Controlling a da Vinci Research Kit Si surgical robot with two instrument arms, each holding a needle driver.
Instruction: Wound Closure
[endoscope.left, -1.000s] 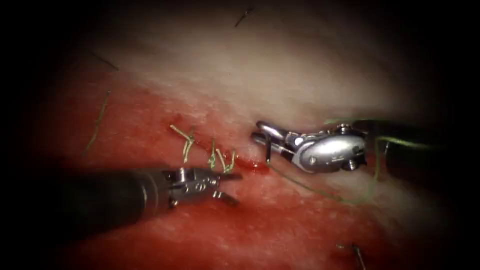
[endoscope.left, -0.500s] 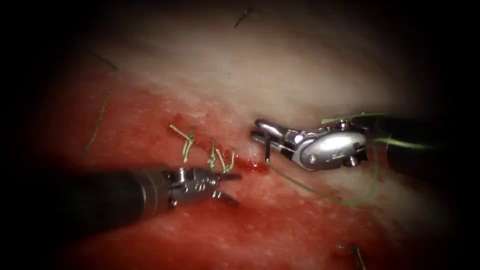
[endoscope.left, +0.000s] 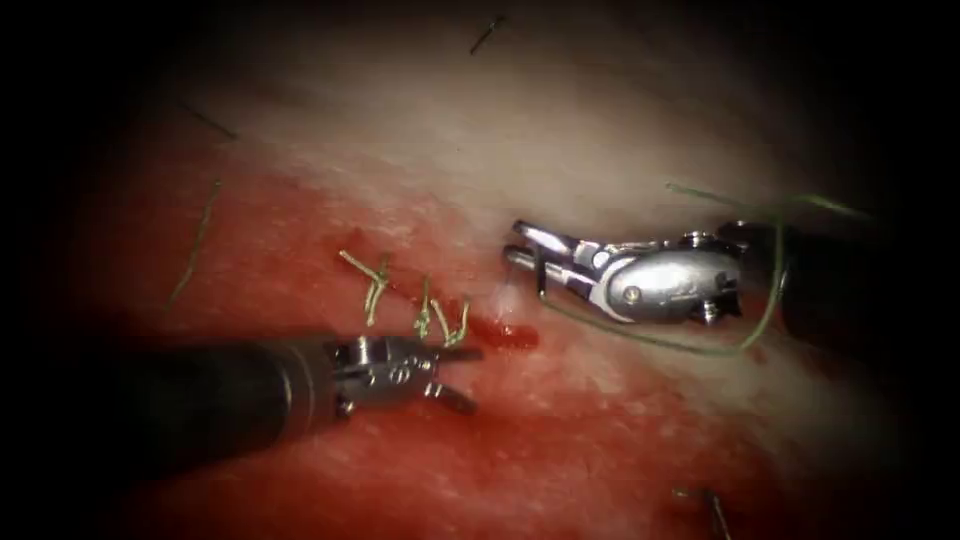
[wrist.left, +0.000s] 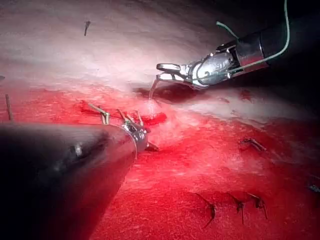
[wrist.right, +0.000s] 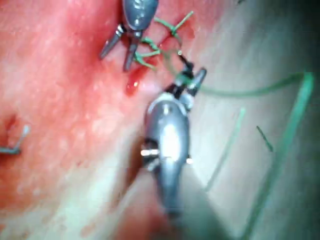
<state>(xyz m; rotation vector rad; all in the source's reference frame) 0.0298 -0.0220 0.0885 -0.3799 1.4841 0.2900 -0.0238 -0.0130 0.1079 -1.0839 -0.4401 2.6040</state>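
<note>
The right arm's tool (endoscope.left: 525, 252) comes in over the pale tissue (endoscope.left: 560, 130) just right of the cut (endoscope.left: 500, 330), its fingers (endoscope.left: 535, 235) closed on the curved needle (endoscope.left: 541, 275), gripped close to one end so that the short dark piece seen in the endoscope view hangs downward from them. In the left wrist view the needle (wrist.left: 153, 90) curves down from those fingers and its tip meets a small raised bump of tissue at the cut's right end; whether the tip is actually inside cannot be told. Green thread (endoscope.left: 650, 340) trails from the needle, sweeps in a loop under the tool's wrist, and rises in front of the shaft. The left arm's tool (endoscope.left: 462, 377) lies low on the left side of the cut, its fingers (endoscope.left: 455, 398) spread apart and holding nothing, with the upper one just below the finished stitches (endoscope.left: 440, 320), whose cut green ends stick up from the tissue. Red fluid (endoscope.left: 520, 337) pools at the open end of the cut and stains the tissue around it.
</note>
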